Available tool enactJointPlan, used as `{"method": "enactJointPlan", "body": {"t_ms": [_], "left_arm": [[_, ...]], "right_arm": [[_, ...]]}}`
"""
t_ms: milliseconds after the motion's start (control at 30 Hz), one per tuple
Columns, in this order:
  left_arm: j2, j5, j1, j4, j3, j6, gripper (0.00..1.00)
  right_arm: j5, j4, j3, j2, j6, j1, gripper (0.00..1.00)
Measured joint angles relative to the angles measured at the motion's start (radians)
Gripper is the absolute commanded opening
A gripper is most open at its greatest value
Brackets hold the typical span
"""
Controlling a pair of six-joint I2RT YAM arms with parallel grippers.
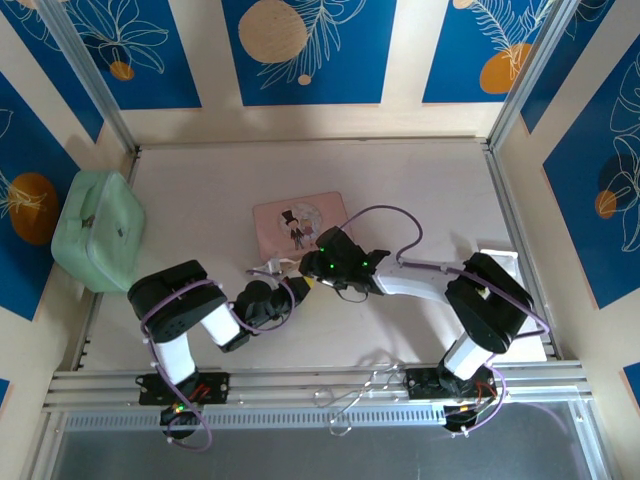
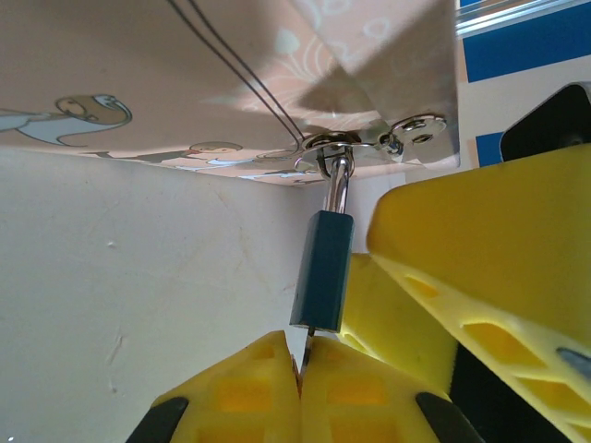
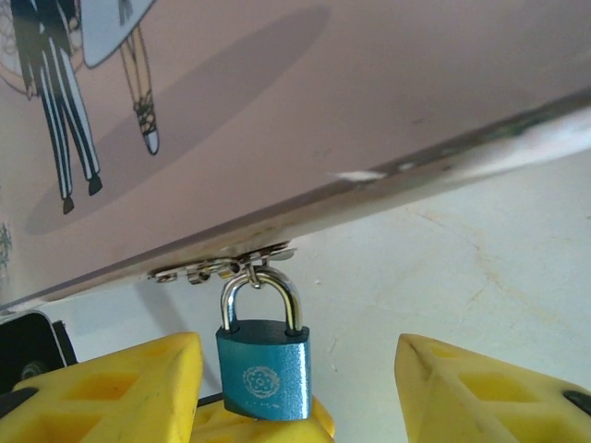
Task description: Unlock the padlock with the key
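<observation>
Top view: flat pink cardboard picture box (image 1: pixel 298 222) mid-table, with a mint-green case (image 1: pixel 95 235) well apart at the left. Left arm (image 1: pixel 185 300) and right arm (image 1: pixel 480 300) meeting at the box's near edge.

Left wrist view: tiny blue-bodied, silver-shackled metal padlock (image 2: pixel 323 272), edge-on, hanging from the box's metal hasp (image 2: pixel 369 143). Yellow left gripper (image 2: pixel 298 358) clenched on a thin silvery key (image 2: pixel 305 341), blade at the lock's underside.

Right wrist view: padlock face-on between the fingers of the yellow right gripper (image 3: pixel 295 355), spread wide and holding nothing. Probably light, rigid and smooth, and free to swing. Best pinched across the flat faces of the body, leaving the shackle clear. Turn gently: thin key.
</observation>
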Motion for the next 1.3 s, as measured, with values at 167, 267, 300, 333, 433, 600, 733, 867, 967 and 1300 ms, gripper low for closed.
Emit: {"method": "enactJointPlan", "body": {"t_ms": [167, 267, 300, 333, 433, 600, 733, 867, 967, 1300], "left_arm": [[0.0, 0.002, 0.0, 0.0, 0.0, 0.0, 0.0], [0.0, 0.004, 0.0, 0.0, 0.0, 0.0, 0.0], [0.0, 0.006, 0.0, 0.0, 0.0, 0.0, 0.0], [0.0, 0.006, 0.0, 0.0, 0.0, 0.0, 0.0], [0.0, 0.006, 0.0, 0.0, 0.0, 0.0, 0.0], [0.0, 0.01, 0.0, 0.0, 0.0, 0.0, 0.0], [0.0, 0.012, 0.0, 0.0, 0.0, 0.0, 0.0], [0.0, 0.014, 0.0, -0.001, -0.001, 0.001, 0.0], [0.0, 0.014, 0.0, 0.0, -0.001, 0.004, 0.25], [-0.043, 0.01, 0.0, -0.018, -0.04, 0.06, 0.61]], "right_arm": [[-0.029, -0.008, 0.029, 0.021, -0.02, -0.001, 0.55], [-0.043, -0.025, 0.058, 0.042, -0.034, -0.001, 0.53], [-0.045, -0.029, 0.068, 0.049, -0.037, -0.001, 0.52], [-0.048, -0.031, 0.075, 0.056, -0.037, -0.001, 0.51], [-0.052, -0.045, 0.088, 0.072, -0.042, -0.001, 0.46], [-0.052, -0.066, 0.092, 0.079, -0.047, -0.001, 0.34], [-0.051, -0.085, 0.098, 0.079, -0.046, -0.002, 0.25], [-0.05, -0.101, 0.106, 0.08, -0.046, -0.001, 0.19], [-0.048, -0.126, 0.123, 0.085, -0.047, 0.0, 0.17], [-0.036, -0.231, 0.203, 0.106, -0.04, 0.005, 0.15]]}}
